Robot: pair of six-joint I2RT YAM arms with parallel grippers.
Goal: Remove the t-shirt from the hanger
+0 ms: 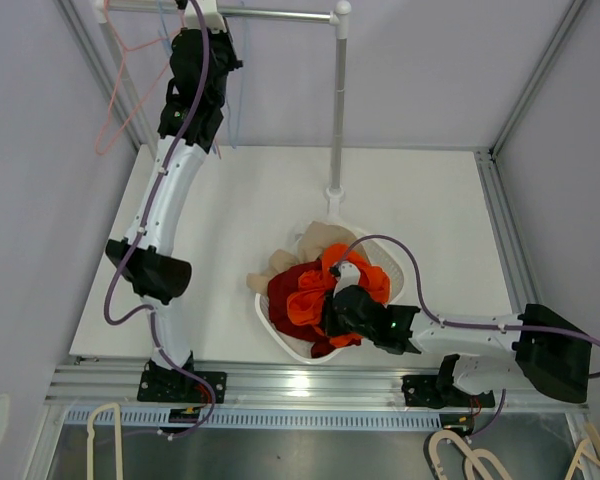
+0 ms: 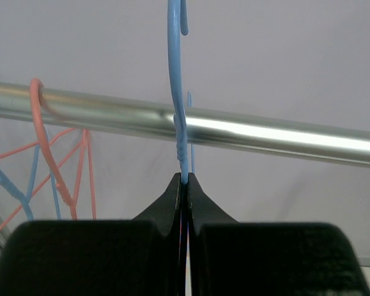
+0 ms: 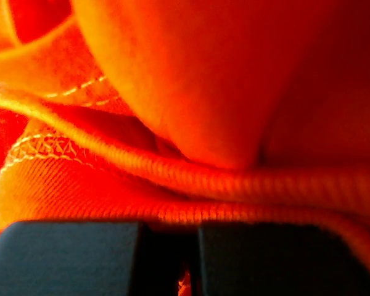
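Top external view: the left gripper (image 2: pixel 184 185) is raised at the far left corner of the counter (image 1: pixel 250 200), its jaws closed tight on the neck of a blue hanger (image 2: pixel 176 74) hooked over the steel rail (image 2: pixel 283 132), with a pink hanger (image 2: pixel 42 132) just to its left. Near the counter's front edge, a white basket (image 1: pixel 290 350) holds the orange t-shirt (image 1: pixel 310 300) on dark red and beige clothes. The right gripper (image 3: pixel 171 231) is buried in it, jaws almost together on a sliver of orange cloth.

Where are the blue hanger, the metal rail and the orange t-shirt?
blue hanger (image 2: pixel 174 61): left wrist view, the hook's stem.
metal rail (image 2: pixel 283 134): left wrist view, its bright right stretch.
orange t-shirt (image 1: pixel 305 300): top external view, its bunched left side.
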